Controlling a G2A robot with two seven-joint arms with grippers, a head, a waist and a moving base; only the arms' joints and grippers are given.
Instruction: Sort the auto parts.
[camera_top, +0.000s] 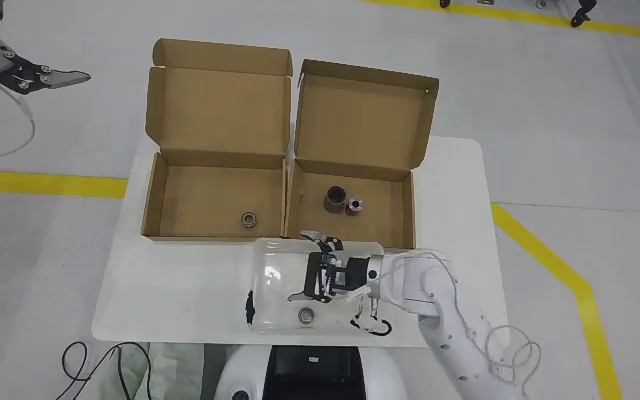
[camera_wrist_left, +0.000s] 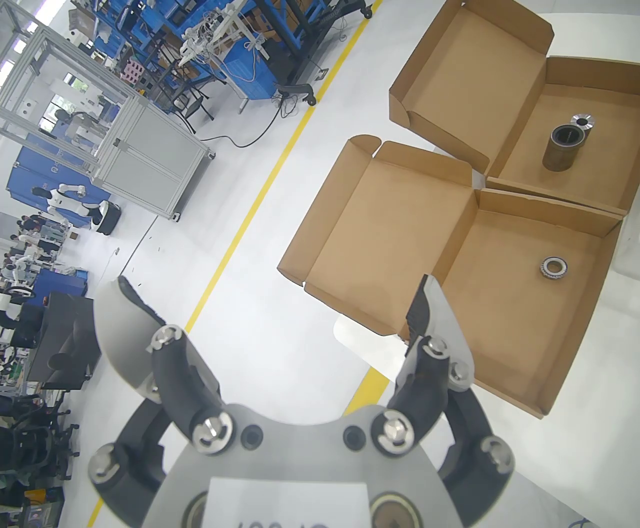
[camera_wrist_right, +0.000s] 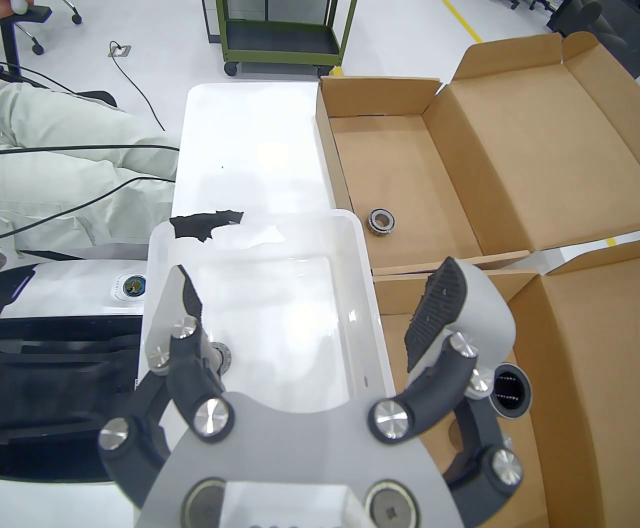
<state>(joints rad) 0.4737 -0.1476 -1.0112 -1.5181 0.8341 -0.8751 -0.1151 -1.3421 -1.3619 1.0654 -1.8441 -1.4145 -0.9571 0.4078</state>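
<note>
From the top view, two open cardboard boxes sit side by side on the far part of the white bench (camera_top: 150, 290). The left box (camera_top: 200, 200) holds one bearing ring (camera_top: 248, 217). The right box (camera_top: 385, 205) holds a dark sleeve (camera_top: 335, 198) with a small silver collar (camera_top: 355, 207) just beside it. Nearer the robot lies a clear bin (camera_top: 275, 265) with a second bearing (camera_top: 306, 315) on its floor. The right end effector (camera_top: 318, 276) hangs over this bin.

In the left wrist view, the left end effector (camera_wrist_left: 275, 320) is spread wide and holds nothing. It is above the floor, off the bench's side, with both boxes beyond it.

In the right wrist view, the right end effector is spread apart and empty over the clear bin. The second bearing is partly hidden behind one finger (camera_wrist_right: 187, 300). A torn piece of black tape (camera_wrist_right: 205, 223) sticks to the bin's rim.
</note>
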